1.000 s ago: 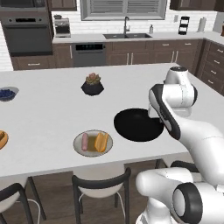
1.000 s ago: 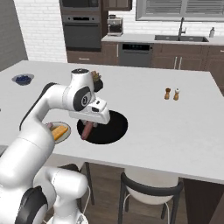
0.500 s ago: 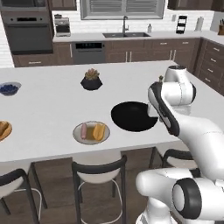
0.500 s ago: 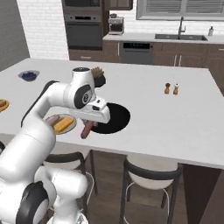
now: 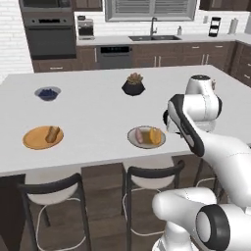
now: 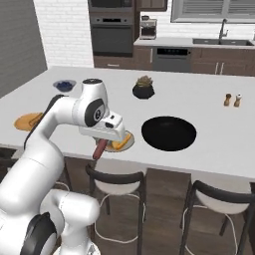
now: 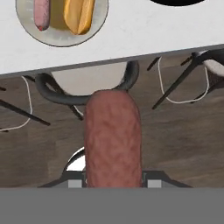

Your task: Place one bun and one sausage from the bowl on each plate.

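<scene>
My gripper (image 6: 103, 141) (image 7: 113, 181) is shut on a brown sausage (image 6: 100, 149) (image 7: 113, 138), which hangs just past the counter's front edge, above a stool. The pale grey plate (image 7: 57, 37) (image 5: 147, 146) (image 6: 127, 144) lies right beside it and holds a pink sausage (image 7: 41, 13) and a bun (image 7: 79, 15). Far to the left, the orange-tan plate (image 5: 34, 141) (image 6: 22, 122) holds one bun (image 5: 52, 134). The wide black bowl (image 6: 169, 133) sits to the right of the grey plate and looks empty; its edge (image 7: 177, 1) shows in the hand view.
A black plant pot (image 5: 133, 86) (image 6: 143, 88) stands mid-counter. A small bowl of blue berries (image 5: 47, 92) (image 6: 63, 84) sits far left. Salt and pepper shakers (image 6: 232, 99) are at the right. Stools (image 5: 147, 179) (image 6: 117, 182) line the counter's front edge.
The whole picture has slid right, so the base has driven left; the orange-tan plate is now fully in view. The sausage stays in my gripper, now off the bowl by the grey plate.
</scene>
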